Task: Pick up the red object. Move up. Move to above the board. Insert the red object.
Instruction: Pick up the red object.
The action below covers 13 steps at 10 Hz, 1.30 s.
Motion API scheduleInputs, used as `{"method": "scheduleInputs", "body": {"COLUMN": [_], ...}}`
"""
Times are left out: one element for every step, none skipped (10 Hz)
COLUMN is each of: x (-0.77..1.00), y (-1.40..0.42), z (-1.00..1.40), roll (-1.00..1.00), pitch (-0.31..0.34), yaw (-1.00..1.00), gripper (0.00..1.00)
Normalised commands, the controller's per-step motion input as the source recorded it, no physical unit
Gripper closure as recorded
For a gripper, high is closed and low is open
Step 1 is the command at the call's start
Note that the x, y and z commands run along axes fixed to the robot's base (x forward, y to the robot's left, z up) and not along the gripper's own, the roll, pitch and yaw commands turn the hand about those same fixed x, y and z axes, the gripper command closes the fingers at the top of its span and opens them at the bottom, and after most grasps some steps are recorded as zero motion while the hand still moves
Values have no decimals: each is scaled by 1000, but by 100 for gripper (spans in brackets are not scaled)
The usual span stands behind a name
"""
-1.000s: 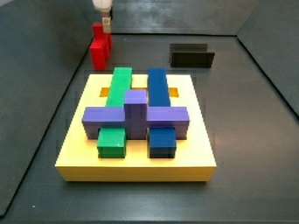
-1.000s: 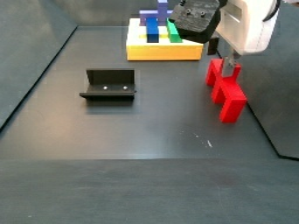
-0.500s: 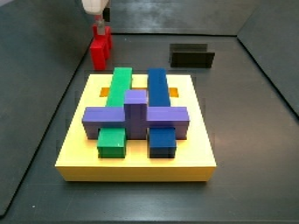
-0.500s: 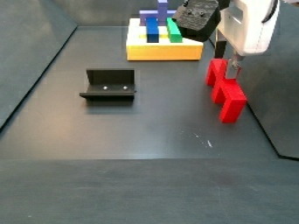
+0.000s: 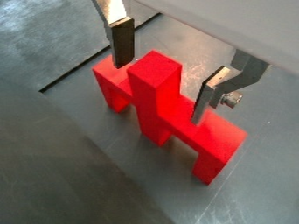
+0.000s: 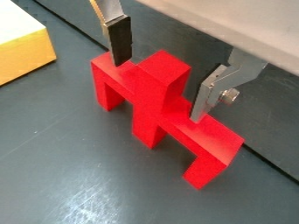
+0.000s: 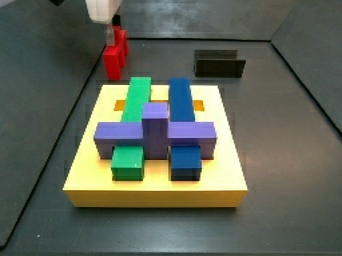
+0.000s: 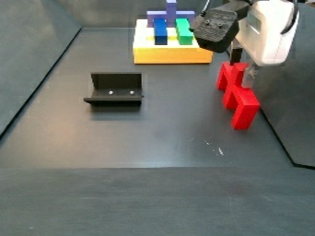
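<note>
Red object (image 5: 163, 109): standing on the dark floor, well apart from the board, its 3 legs pointing down and central stub pointing up; in a side view (image 8: 239, 92) it is sitting to the side of the board's near corner.
Gripper (image 6: 156, 70): hanging directly over the red object, its 2 fingers (image 5: 121, 42) straddling the raised central stub.
Jaws: standing spread, 1 plate on each side of the stub; whether the pads are touching the red plastic cannot be told.
Board (image 7: 154, 187): sitting flat, carrying green, blue and purple blocks (image 7: 156, 128).
Black box (image 8: 116, 89): standing away from the red object, apart from the board.
</note>
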Motion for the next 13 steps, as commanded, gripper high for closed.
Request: {"method": "scheduleInputs", "body": {"x": [-69, 0, 29, 0, 0, 0, 0, 0, 89, 63, 0, 0, 3], "y": [0, 0, 80, 103, 63, 63, 43, 11, 0, 3, 6, 0, 0], "z": [-69, -60, -17, -14, -40, -63, -66, -54, -51, -46, -29, -31, -54], "roll": [-50, -69, -101, -111, -91, -103, -110, -101, -84, -83, -89, -86, -90], "pitch": [-36, 0, 0, 0, 0, 0, 0, 0, 0, 0, 0, 0, 0], "yaw": [-83, -120, -163, -163, -140, -149, -169, -146, -74, -51, 0, 0, 0], "gripper": [0, 0, 0, 0, 0, 0, 0, 0, 0, 0, 0, 0, 0]}}
